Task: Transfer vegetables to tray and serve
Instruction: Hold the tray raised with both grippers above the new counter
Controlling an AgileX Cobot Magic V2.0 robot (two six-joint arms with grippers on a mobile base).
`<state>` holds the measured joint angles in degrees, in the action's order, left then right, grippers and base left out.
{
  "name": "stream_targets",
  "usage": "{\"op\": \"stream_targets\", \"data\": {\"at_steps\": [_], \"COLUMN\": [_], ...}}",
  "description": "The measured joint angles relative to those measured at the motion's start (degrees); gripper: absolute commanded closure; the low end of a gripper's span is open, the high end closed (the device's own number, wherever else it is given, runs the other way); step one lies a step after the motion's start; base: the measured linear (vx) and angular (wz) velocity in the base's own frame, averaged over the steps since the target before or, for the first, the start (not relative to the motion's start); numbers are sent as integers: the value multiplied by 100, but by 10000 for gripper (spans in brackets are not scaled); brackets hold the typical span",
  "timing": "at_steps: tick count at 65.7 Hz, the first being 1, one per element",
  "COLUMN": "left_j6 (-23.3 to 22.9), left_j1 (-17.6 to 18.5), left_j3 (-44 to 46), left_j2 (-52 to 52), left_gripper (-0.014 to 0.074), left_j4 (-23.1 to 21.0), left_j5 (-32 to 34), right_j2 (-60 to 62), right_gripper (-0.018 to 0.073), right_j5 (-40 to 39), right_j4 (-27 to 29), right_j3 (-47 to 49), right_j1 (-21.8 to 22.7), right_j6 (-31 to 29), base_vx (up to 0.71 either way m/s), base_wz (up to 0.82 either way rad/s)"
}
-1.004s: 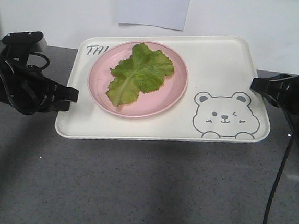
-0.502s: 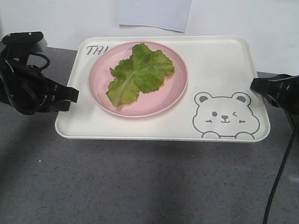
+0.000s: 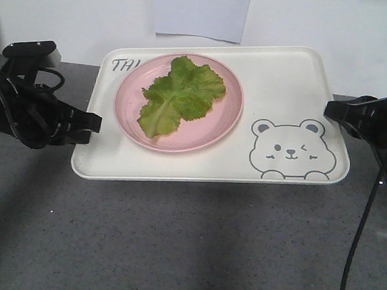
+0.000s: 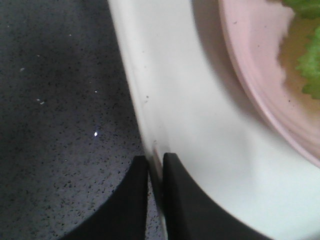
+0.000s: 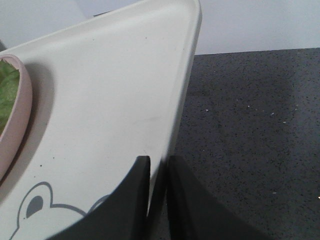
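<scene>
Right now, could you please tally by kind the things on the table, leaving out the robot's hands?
Trays: 1, the cream tray
Plates: 1, the pink plate
Lettuce leaves: 1, the lettuce leaf
Total: 3

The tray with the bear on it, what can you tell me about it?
The tray is cream-white, rectangular with rounded corners and a raised rim, and looks like plastic. A grey winking bear is drawn on it, with partly hidden lettering. A pink plate with a lettuce leaf rests on it. The left gripper and right gripper pinch opposite rims.
</scene>
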<state>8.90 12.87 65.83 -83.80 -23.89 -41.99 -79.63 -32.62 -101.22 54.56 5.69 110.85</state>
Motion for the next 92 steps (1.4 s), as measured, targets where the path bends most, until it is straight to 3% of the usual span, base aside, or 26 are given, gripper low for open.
{"op": "stream_targets", "data": {"at_steps": [92], "left_j6": [0], "left_j1": [0], "left_j3": [0], "left_j2": [0], "left_gripper": [602], "left_j4": [0], "left_j5": [0], "right_j2": [0], "right_gripper": [482], "right_j5": [0], "right_j4": [0], "right_j3": [0], "right_j1": [0], "right_j6": [0], "base_vx": [0], "base_wz": [0]}}
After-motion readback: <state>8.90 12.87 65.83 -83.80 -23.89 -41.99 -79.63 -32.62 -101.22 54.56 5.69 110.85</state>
